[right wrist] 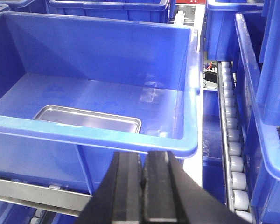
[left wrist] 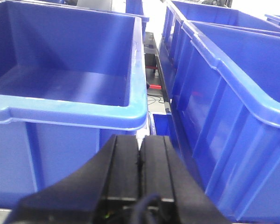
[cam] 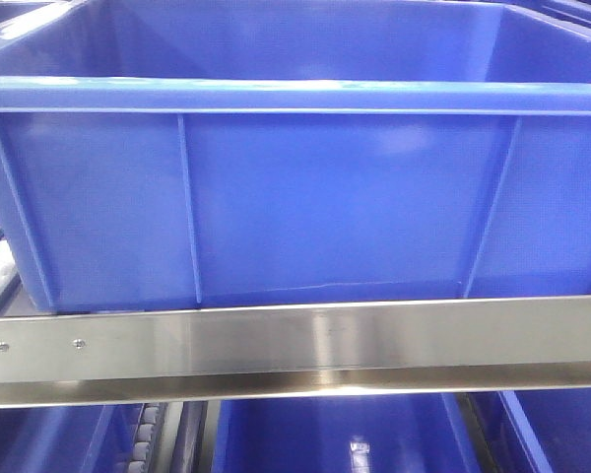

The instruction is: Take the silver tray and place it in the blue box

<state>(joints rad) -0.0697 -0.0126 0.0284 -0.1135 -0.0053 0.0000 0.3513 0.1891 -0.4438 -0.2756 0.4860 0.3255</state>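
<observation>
Silver tray in blue box

You see the silver tray (right wrist: 88, 119) flat on the blue box (right wrist: 186, 84) floor, near its front wall; both jaws closed, empty.

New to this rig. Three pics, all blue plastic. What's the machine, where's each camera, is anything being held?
It is a two-armed robot on a mobile base. The front view looks straight at the ribbed side wall of the blue box, which sits behind a steel rail. The other two cameras sit on the wrists and look along each end effector. The left end effector is shut and holds nothing. The right end effector is also shut and empty. Beyond it the silver tray lies flat on the box floor. Conveyor rollers run alongside, with more blue crates around.
</observation>
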